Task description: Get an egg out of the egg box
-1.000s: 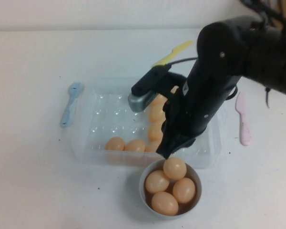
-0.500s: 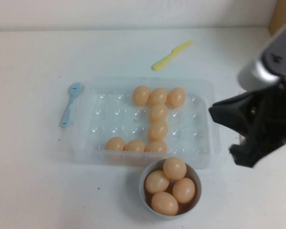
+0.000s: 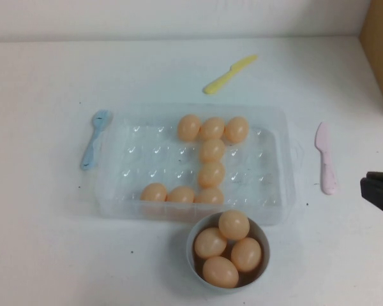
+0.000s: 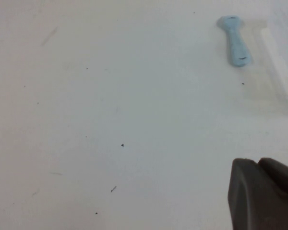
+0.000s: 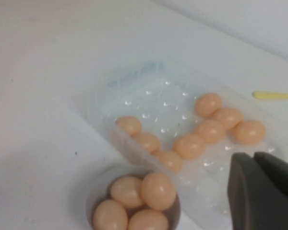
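Note:
The egg box (image 3: 147, 153) is a clear plastic tray in the middle of the table, holding several pale orange eggs (image 3: 211, 151) in its middle and front dimples. It also shows in the right wrist view (image 5: 149, 91), with its eggs (image 5: 189, 145). My right gripper (image 3: 370, 186) is at the table's right edge, to the right of the box, shut and empty (image 5: 253, 155). My left gripper (image 4: 257, 163) is out of the high view; it is shut and empty over bare table to the left of the box.
A grey-white bowl (image 3: 193, 245) with several eggs stands against the box's front edge. A blue spoon (image 3: 94, 137) lies left of the box, a yellow knife (image 3: 228, 73) behind it, a pink knife (image 3: 325, 158) to its right. A brown box (image 3: 382, 51) stands at the far right.
My right arm has pulled back from above the box and bowl to the right edge of the high view. The eggs in the box and bowl have not moved.

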Controlling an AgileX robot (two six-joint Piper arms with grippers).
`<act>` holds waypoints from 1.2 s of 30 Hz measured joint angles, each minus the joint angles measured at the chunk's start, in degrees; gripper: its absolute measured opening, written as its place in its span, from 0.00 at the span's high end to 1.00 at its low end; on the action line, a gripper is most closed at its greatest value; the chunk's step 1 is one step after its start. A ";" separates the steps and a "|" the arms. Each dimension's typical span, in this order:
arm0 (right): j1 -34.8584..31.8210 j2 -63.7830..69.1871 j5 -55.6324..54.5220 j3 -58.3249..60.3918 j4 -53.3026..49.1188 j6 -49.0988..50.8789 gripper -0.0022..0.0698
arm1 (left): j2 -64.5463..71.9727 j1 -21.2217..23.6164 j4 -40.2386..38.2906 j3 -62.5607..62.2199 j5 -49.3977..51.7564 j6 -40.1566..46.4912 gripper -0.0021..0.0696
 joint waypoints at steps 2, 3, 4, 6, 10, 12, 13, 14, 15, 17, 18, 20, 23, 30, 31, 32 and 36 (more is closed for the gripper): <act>0.00 -0.11 2.14 0.20 -0.62 0.00 0.99 | 0.00 0.00 0.00 0.00 0.00 0.00 0.98; 0.00 -0.11 3.54 0.20 -0.87 0.00 0.99 | 0.00 0.00 0.00 0.00 0.00 0.00 0.98; 0.00 -0.11 3.54 0.20 -0.87 0.00 0.99 | 0.00 0.00 0.00 0.00 0.00 0.00 0.98; 0.00 -0.11 7.90 0.20 -1.33 0.00 0.99 | 0.00 0.00 0.00 0.00 0.00 0.00 0.98; 0.00 -0.11 16.84 0.20 -4.32 0.00 0.99 | 0.00 0.00 0.00 0.00 0.00 0.00 0.98; 0.00 -0.45 19.44 0.20 -4.75 1.52 0.99 | 0.00 0.00 0.00 0.00 0.00 0.00 0.98; 0.00 -0.96 19.91 0.20 -4.87 2.12 0.99 | 0.00 0.00 0.00 0.00 0.00 0.00 0.98; 0.00 -1.57 19.91 0.20 -5.33 2.18 0.99 | 0.00 0.00 0.00 0.00 0.00 0.00 0.98; 0.00 -2.30 19.57 0.20 -6.02 2.18 0.99 | 0.00 0.00 0.00 0.00 0.00 0.00 0.98; 0.00 -3.76 18.61 0.20 -8.46 2.21 0.99 | 0.00 0.00 0.00 0.00 0.00 0.00 0.98; 0.00 -4.56 18.15 0.20 -9.72 2.21 0.99 | 0.00 0.00 0.00 0.00 0.00 0.00 0.98; 0.00 -5.98 18.04 0.20 -11.00 2.31 0.99 | 0.00 0.00 0.00 0.00 0.00 0.00 0.98; 0.00 -8.35 17.48 0.60 -11.65 2.31 0.99 | 0.00 0.00 0.00 0.00 0.00 0.00 0.98; -1.24 -16.80 1.20 13.06 -12.64 2.52 0.99 | 0.00 0.00 0.00 0.00 0.00 0.00 0.98; -2.17 -18.77 -1.96 15.89 -11.83 2.52 0.99 | 0.00 0.00 0.00 0.00 0.00 0.00 0.98; -2.85 -20.41 -4.27 18.10 -11.27 2.52 0.99 | 0.00 0.00 0.00 0.00 0.00 0.00 0.98; -9.83 -28.26 -9.34 26.58 -8.58 2.52 0.99 | 0.00 0.00 0.00 0.00 0.00 0.00 0.98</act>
